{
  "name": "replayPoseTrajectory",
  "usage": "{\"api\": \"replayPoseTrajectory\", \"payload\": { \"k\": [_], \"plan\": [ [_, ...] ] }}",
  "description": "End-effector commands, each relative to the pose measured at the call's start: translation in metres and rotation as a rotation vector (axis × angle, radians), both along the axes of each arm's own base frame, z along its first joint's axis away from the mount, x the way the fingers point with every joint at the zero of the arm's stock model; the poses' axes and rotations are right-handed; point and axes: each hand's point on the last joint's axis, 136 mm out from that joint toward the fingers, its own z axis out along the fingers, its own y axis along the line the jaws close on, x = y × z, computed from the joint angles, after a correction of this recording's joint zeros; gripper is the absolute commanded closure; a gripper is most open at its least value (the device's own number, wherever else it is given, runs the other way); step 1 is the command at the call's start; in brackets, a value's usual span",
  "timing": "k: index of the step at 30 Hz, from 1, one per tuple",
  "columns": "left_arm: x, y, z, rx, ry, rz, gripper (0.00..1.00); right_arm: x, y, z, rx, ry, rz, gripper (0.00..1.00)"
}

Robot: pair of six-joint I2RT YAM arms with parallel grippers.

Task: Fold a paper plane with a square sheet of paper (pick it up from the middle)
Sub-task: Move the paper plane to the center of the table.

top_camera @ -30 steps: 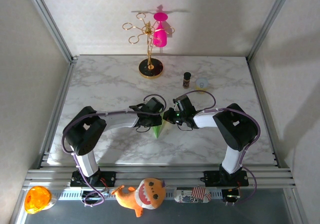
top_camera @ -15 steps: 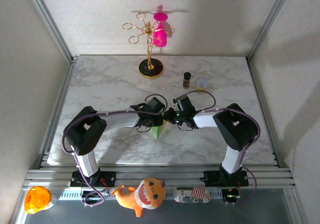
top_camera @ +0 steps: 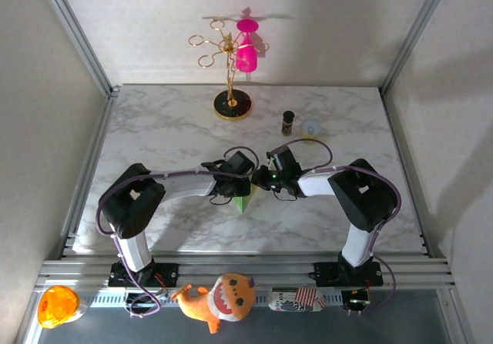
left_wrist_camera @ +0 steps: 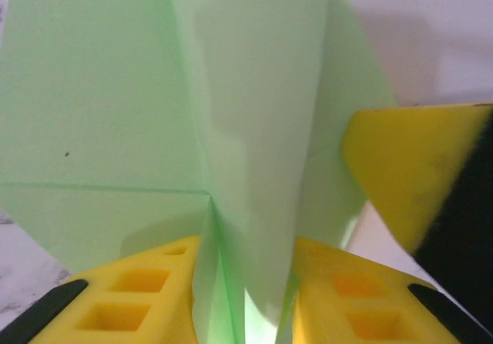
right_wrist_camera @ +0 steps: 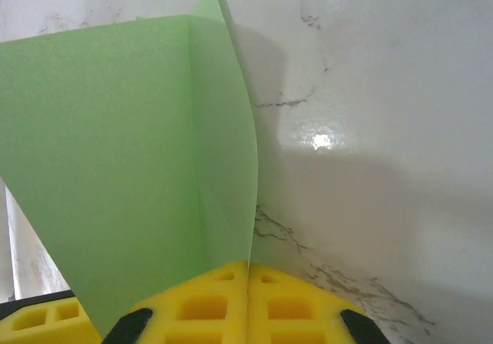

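While our right end effector (right_wrist_camera: 248, 267) pinches the paper plane (right_wrist_camera: 131, 151), our left end effector (left_wrist_camera: 246, 248) straddles its ridge, jaws apart.

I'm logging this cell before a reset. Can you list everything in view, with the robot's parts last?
pale green folded paper plane: one, green, mid-table between the tools
white marble table: one, white-grey, under everything
gold wire stand: one, gold with a black base, far edge
bright pink plastic glass: one, pink, hanging on the stand
small dark bottle: one, brown-black, far right of centre
small pale cup: one, whitish, beside the bottle
orange plush toy: one, orange, front ledge
orange translucent ball: one, orange, front left corner
stars-and-stripes can: one, lying beside the plush
left tool: yellow fingers apart, paper fold between
right tool: yellow fingers shut on the paper
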Motion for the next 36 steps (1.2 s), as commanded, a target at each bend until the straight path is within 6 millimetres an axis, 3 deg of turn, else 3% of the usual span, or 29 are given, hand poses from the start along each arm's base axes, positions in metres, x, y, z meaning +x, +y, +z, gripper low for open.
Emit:
{"api": "replayPoseTrajectory", "payload": {
  "k": [1, 13, 16, 21, 24, 28, 32, 36],
  "plan": [
    [-0.001, 0.008, -0.006, 0.077, 0.008, 0.005, 0.71, 0.007, 0.0, 0.006, -0.007, -0.021, 0.001, 0.95],
    [0.009, 0.01, 0.004, 0.08, -0.029, 0.062, 0.81, 0.009, -0.002, 0.013, -0.012, -0.04, -0.009, 0.9],
    [0.01, 0.01, 0.003, 0.084, -0.028, 0.062, 0.85, 0.01, -0.002, 0.015, -0.013, -0.044, -0.013, 0.85],
    [0.015, 0.01, 0.008, 0.1, -0.045, 0.06, 0.93, 0.015, -0.011, 0.029, -0.036, -0.085, -0.049, 0.66],
    [0.024, 0.013, 0.015, 0.128, -0.068, 0.055, 0.94, 0.022, -0.027, 0.044, -0.087, -0.142, -0.104, 0.56],
    [0.047, 0.018, 0.027, 0.158, -0.102, 0.043, 0.94, 0.03, -0.063, 0.061, -0.18, -0.222, -0.219, 0.44],
    [0.075, 0.024, 0.03, 0.177, -0.117, 0.04, 0.95, 0.032, -0.1, 0.067, -0.217, -0.245, -0.329, 0.38],
    [0.101, 0.022, 0.027, 0.184, -0.113, 0.024, 0.95, 0.031, -0.122, 0.069, -0.21, -0.25, -0.391, 0.35]
  ]
}}
